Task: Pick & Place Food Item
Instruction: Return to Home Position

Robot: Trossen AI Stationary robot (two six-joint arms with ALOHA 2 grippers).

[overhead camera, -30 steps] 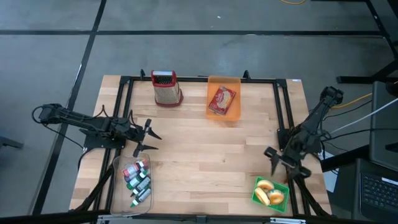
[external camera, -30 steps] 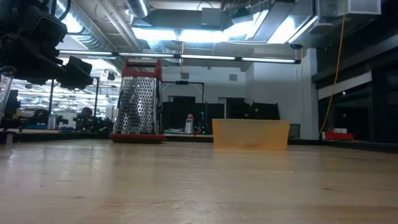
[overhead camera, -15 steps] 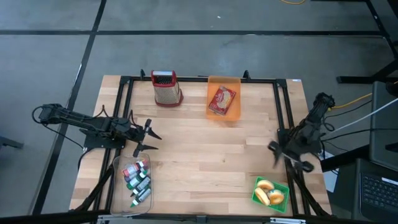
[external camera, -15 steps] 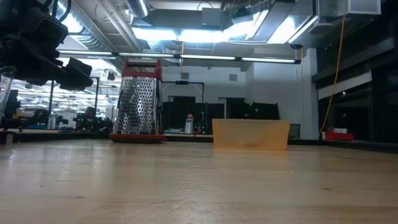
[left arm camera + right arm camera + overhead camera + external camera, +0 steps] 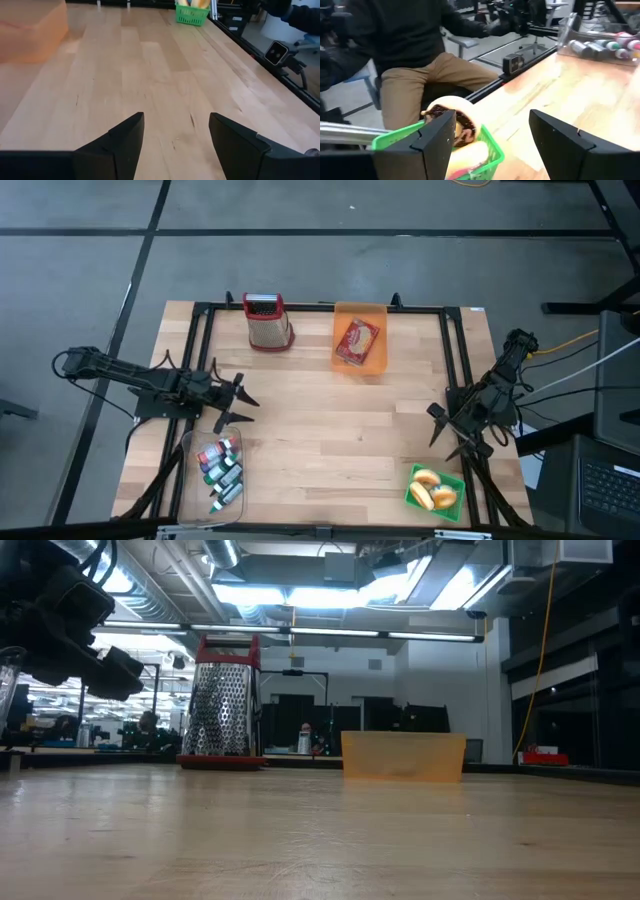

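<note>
Glazed pastries (image 5: 433, 492) lie in a green basket (image 5: 414, 498) at the table's near right corner; the right wrist view shows the same basket (image 5: 485, 150) with a ring pastry (image 5: 451, 116) in it. A red food packet (image 5: 356, 341) lies in an orange bin (image 5: 377, 315) at the far middle. My right gripper (image 5: 440, 432) hangs open just beyond the basket, over the right rail, fingers (image 5: 437, 135) apart and bare. My left gripper (image 5: 238, 404) stands open at the table's left with bare wood between its fingers (image 5: 125, 137).
A red-framed metal grater (image 5: 267, 322) stands upright at the far left of centre. A clear bin of small capped bottles sits near the front left. A black frame (image 5: 320, 307) rims the table. A seated person (image 5: 420, 45) is beside the table, past the basket.
My right gripper has drawn back a little from the green basket toward the table's far edge and tipped up nearer to level, staying open. My left gripper has rolled slightly about its own pointing line, in place.
</note>
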